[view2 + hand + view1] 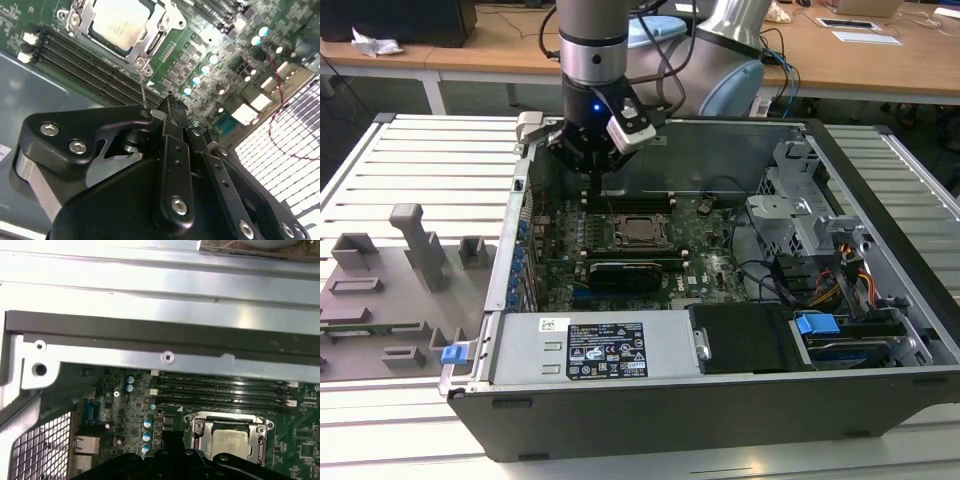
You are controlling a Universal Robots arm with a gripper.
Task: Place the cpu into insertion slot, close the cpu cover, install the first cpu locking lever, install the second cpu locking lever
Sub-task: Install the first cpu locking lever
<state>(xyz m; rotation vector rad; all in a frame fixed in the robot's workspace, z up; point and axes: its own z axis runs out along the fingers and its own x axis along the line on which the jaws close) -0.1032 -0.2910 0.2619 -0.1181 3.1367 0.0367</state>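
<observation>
Over the motherboard (710, 262), 10 o'clock of the insertion slot (638, 231) in exterior view | gripper (592, 188) fingers together | cpu (120, 22) seated, cpu cover (152, 37) down.

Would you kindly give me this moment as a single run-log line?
cpu: seated | cpu cover: flat around it | gripper: at cover's corner, beside a thin raised locking lever

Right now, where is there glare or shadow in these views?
First wrist view: the case wall glares almost white while the motherboard is dimmer; second wrist view: the cpu and the perforated panel wash out bright, the tool reads dark; exterior view: even room light, motherboard shaded inside the case.
</observation>
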